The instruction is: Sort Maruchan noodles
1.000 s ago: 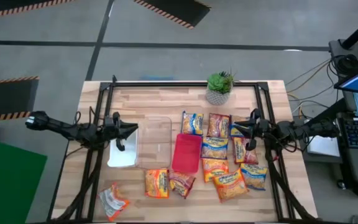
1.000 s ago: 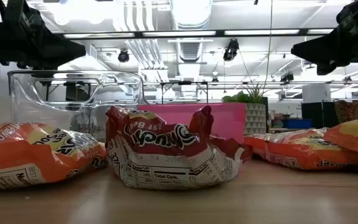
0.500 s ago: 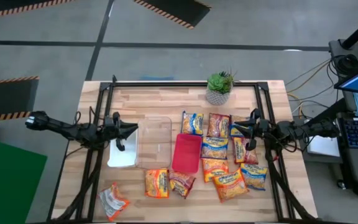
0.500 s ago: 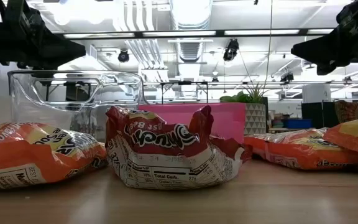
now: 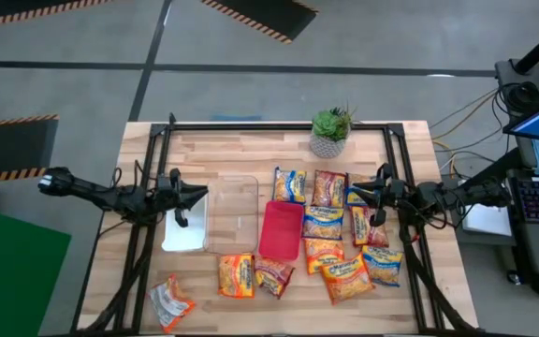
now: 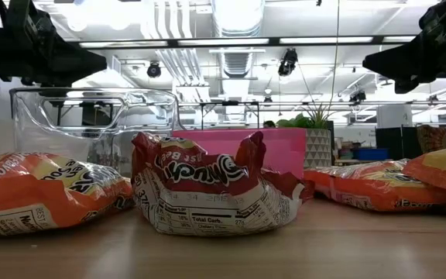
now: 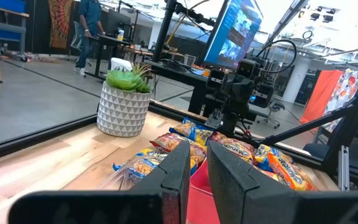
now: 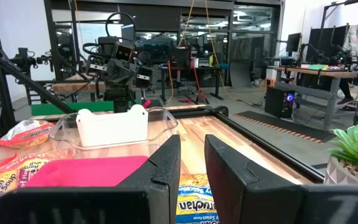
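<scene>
Several Maruchan noodle packets (image 5: pixel 324 223) lie flat in a cluster on the table's right half. Two more (image 5: pixel 236 275) (image 5: pixel 274 275) lie near the front edge, and one (image 5: pixel 170 301) at the front left corner. In the low view a crumpled red packet (image 6: pixel 207 194) sits between orange ones (image 6: pixel 45 194) (image 6: pixel 378 186). My left gripper (image 5: pixel 200 195) (image 7: pixel 197 146) hovers shut above the white tray (image 5: pixel 183 229). My right gripper (image 5: pixel 354 195) (image 8: pixel 192 140) hovers slightly open above the cluster's right side. Both point toward the table's middle and hold nothing.
Three trays lie side by side mid-table: the white one, a clear one (image 5: pixel 232 213) and a red one (image 5: pixel 281 229). A potted plant (image 5: pixel 330 131) stands at the far edge. A black frame (image 5: pixel 279 124) rings the table. Bare wood (image 5: pixel 223 150) lies at the far left.
</scene>
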You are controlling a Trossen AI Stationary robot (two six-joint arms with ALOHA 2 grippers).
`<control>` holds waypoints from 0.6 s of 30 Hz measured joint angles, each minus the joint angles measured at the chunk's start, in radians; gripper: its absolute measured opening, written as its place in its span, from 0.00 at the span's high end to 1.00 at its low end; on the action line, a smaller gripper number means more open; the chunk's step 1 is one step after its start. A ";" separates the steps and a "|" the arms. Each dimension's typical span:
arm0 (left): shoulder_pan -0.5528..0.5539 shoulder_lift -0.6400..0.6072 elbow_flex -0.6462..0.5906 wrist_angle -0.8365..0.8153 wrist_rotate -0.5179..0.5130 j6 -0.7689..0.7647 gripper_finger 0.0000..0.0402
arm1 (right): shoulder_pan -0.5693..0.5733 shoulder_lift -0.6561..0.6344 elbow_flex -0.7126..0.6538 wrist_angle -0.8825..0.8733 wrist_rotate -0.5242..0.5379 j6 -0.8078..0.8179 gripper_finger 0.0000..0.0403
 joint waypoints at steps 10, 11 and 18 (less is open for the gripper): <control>0.000 0.000 0.000 0.000 0.000 0.000 0.91 | 0.000 0.000 0.000 -0.001 0.000 0.000 0.84; 0.000 0.000 0.000 0.000 0.000 0.000 0.91 | 0.000 0.000 0.000 -0.006 0.000 0.001 0.84; 0.000 0.000 0.000 0.000 0.000 0.000 0.91 | 0.000 0.001 0.000 -0.034 -0.004 0.240 0.84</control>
